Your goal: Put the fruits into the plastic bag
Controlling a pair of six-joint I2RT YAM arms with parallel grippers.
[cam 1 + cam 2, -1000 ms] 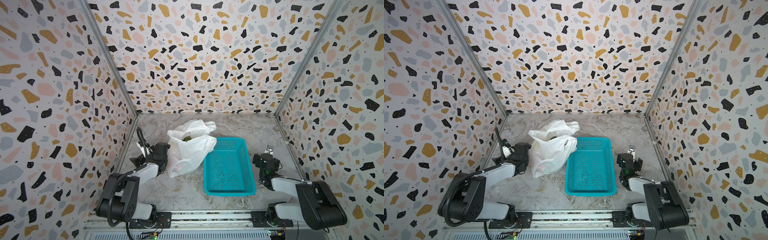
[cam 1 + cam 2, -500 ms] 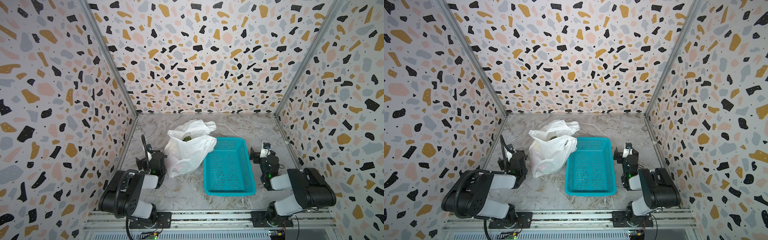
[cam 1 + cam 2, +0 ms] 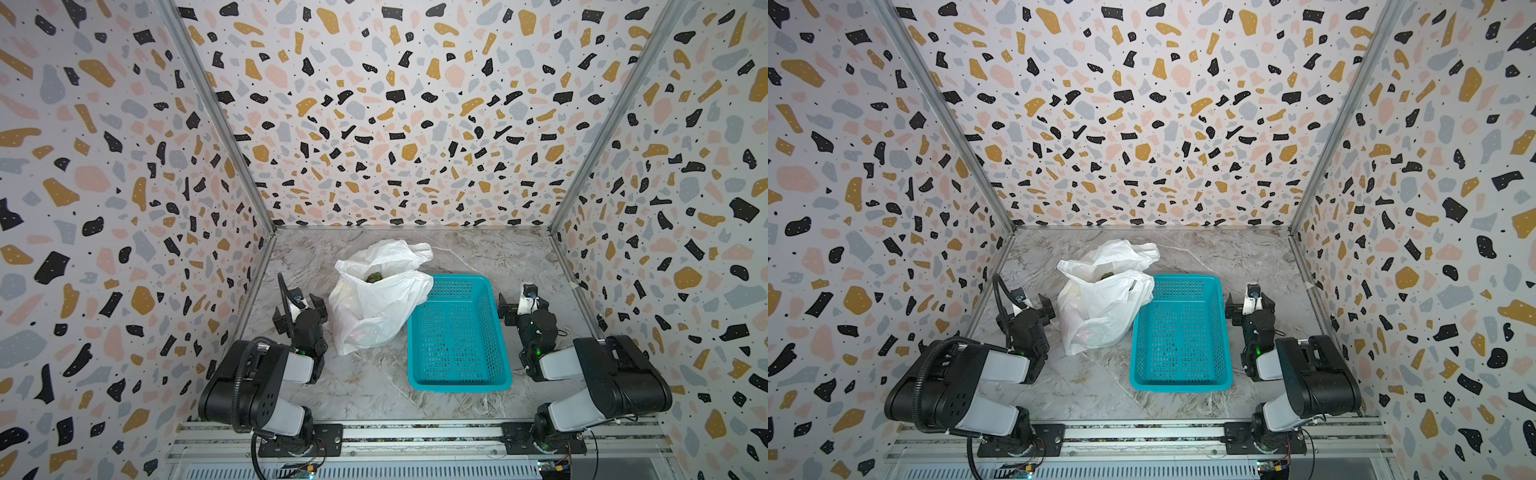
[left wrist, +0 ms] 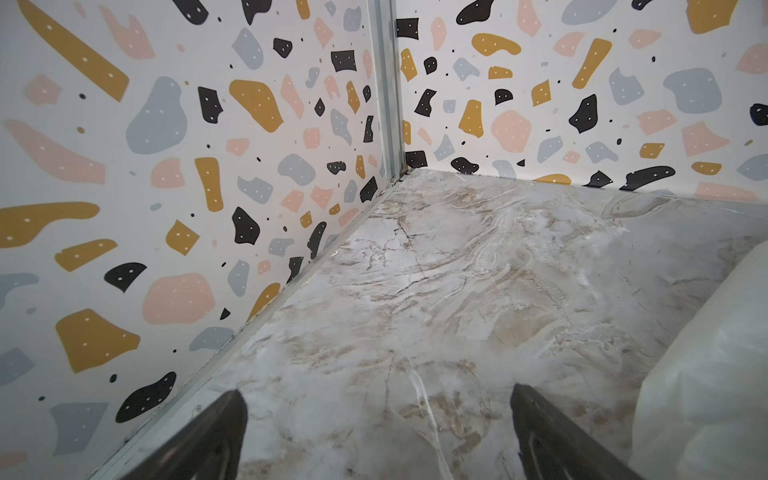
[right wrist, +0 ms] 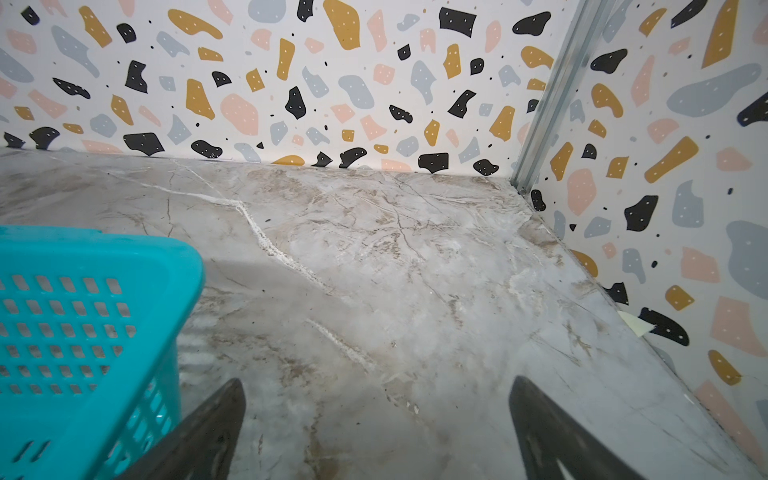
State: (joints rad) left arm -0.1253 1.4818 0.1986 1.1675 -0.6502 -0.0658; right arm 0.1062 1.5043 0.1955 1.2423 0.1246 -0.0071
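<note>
The white plastic bag [image 3: 376,299] [image 3: 1100,307] sits slumped on the marble-patterned desk [image 3: 374,386], left of centre and toward the far half, with its mouth open upward. A green fruit [image 3: 374,277] [image 3: 1106,275] shows inside the mouth in both top views. Faint pinkish and yellowish patches show through the thin plastic lower down, but what they are cannot be told. The bag's right flank lies against the far left corner of a teal perforated basket [image 3: 459,384] [image 3: 1181,384], which stands just right of the bag, and no fruit shows in the basket. No fruit lies loose on the desk. The left fingers [image 3: 319,306] [image 3: 1045,308] stand low, just beside the bag's left side. They are spread wide with nothing between them, and the left wrist view shows only bare desk between them [image 4: 216,436], with the bag [image 4: 706,374] at the edge of that view. The right fingers [image 3: 503,306] [image 3: 1232,311] stand just right of the basket, likewise spread wide and holding nothing. The right wrist view shows bare desk between them [image 5: 552,436] and the basket's corner [image 5: 83,257] close alongside. Speckled walls [image 3: 395,124] close the desk on the left, far and right sides. Both arms are folded back on a metal rail [image 3: 415,432] along the near edge.
</note>
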